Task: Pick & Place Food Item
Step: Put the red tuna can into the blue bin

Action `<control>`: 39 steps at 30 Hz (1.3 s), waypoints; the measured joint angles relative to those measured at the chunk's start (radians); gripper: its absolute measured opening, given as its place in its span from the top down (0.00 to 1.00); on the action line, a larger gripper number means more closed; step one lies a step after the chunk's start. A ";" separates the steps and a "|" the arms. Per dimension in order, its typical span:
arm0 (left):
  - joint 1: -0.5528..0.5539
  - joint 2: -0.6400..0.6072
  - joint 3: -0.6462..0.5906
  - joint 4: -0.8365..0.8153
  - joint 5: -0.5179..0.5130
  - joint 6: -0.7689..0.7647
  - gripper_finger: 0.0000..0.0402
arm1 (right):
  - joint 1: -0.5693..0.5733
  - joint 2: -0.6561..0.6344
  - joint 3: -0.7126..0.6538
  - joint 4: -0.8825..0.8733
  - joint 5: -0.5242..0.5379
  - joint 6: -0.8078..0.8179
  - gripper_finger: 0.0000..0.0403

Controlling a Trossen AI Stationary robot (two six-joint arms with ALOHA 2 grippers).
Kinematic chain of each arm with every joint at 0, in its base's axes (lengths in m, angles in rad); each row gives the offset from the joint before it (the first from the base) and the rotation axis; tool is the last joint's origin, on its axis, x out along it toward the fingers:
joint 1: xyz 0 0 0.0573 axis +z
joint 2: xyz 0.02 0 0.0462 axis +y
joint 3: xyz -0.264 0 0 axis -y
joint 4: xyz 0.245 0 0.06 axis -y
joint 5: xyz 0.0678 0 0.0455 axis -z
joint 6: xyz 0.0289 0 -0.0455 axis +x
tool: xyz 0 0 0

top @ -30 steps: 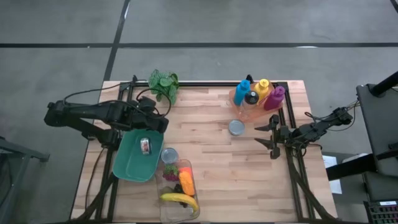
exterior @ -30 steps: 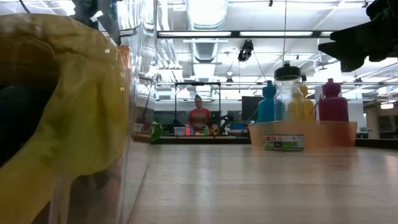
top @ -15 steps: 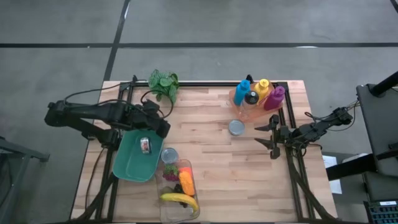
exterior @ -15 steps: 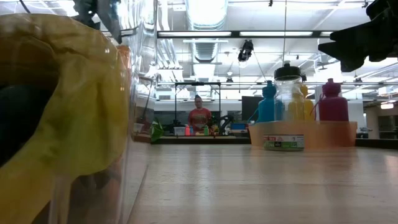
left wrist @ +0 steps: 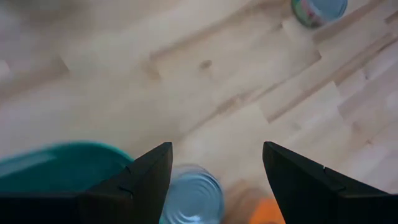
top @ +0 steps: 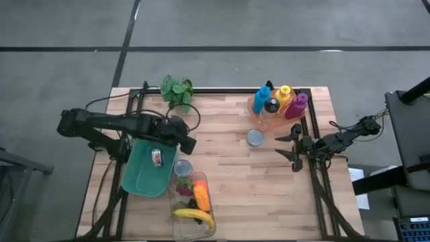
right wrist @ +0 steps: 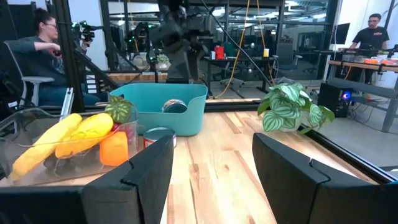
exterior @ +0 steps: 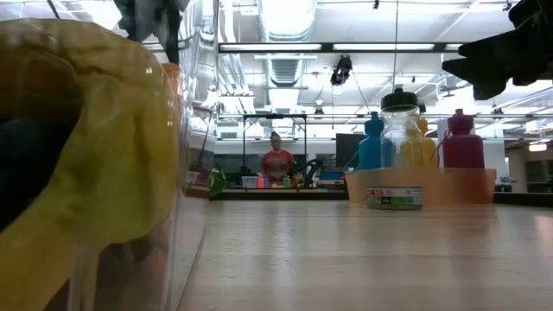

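Observation:
A teal bin [top: 144, 173] at the table's left holds one silver can [top: 156, 158]. A second can [top: 183, 168] stands upright on the wood beside the bin, just beyond a clear container [top: 195, 205] with a banana [top: 193, 215] and an orange piece [top: 201, 195]. My left gripper [top: 190, 144] hangs open, tipped downward, above and a little beyond that can [left wrist: 195, 196], touching nothing. A third can [top: 255, 138] stands mid-table. My right gripper [top: 290, 144] waits open and level at the right edge.
A caddy of coloured bottles [top: 277, 104] stands at the far right, and a potted plant [top: 176, 91] at the far left corner. Bare wood lies between the cans and the right arm. In the low view the clear container [exterior: 86, 155] fills the left side.
My left gripper has moved toward the table's right edge and slightly down, from over the bin's far rim to above the can beside it. It has tipped further downward and turned at the wrist, and its fingers stay open. Nothing else has moved.

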 joint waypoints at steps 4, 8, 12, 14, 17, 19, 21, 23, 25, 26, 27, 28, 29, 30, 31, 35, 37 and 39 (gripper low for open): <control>0.000 0.054 0.000 0.039 0.099 -0.082 0.36 | 0.000 0.000 0.000 0.000 0.000 0.000 0.46; 0.000 0.111 0.001 0.062 0.175 -0.186 0.36 | 0.000 0.000 0.000 -0.001 0.000 0.000 0.46; 0.000 0.178 0.002 0.033 0.266 -0.321 0.36 | 0.000 0.000 0.000 0.000 0.000 0.000 0.46; 0.000 0.211 0.002 0.033 0.317 -0.354 0.36 | 0.000 0.000 0.000 0.000 0.000 0.000 0.46; 0.000 0.261 0.002 0.033 0.369 -0.407 0.36 | 0.000 0.000 0.000 0.000 0.000 0.000 0.46; 0.000 0.292 0.002 0.029 0.406 -0.434 0.36 | 0.000 0.000 0.000 -0.001 0.000 0.000 0.46; 0.002 0.319 0.002 0.024 0.436 -0.451 0.36 | 0.000 0.000 0.000 0.000 0.000 0.000 0.46; 0.002 0.338 0.002 0.022 0.452 -0.464 0.36 | 0.000 0.000 0.000 0.000 0.000 0.000 0.46; 0.002 0.351 0.002 0.022 0.453 -0.470 0.36 | 0.000 0.000 0.000 0.000 0.000 0.000 0.46; 0.003 0.357 0.002 0.022 0.453 -0.471 0.36 | 0.000 0.000 0.000 0.000 0.000 0.000 0.46; 0.005 0.363 0.002 0.022 0.453 -0.473 0.36 | 0.000 0.000 0.000 0.000 0.000 0.000 0.46; 0.005 0.369 0.002 0.022 0.452 -0.473 0.36 | 0.000 0.000 0.000 0.000 0.000 0.000 0.46; 0.006 0.375 0.002 0.022 0.449 -0.473 0.36 | 0.000 0.000 0.000 0.000 0.000 0.000 0.46; 0.007 0.380 0.001 0.023 0.448 -0.473 0.36 | 0.000 0.000 0.000 0.000 0.000 0.000 0.46; 0.008 0.387 0.001 0.023 0.448 -0.478 0.36 | 0.000 0.000 0.000 0.000 0.000 0.000 0.46; 0.013 0.418 0.001 0.030 0.449 -0.480 0.36 | 0.000 0.000 0.000 0.000 0.000 0.000 0.46; 0.013 0.433 0.001 0.034 0.449 -0.480 0.36 | 0.000 0.000 0.000 -0.001 0.000 0.000 0.46; 0.013 0.449 0.000 0.037 0.449 -0.480 0.36 | 0.000 0.000 0.000 -0.001 0.000 0.000 0.46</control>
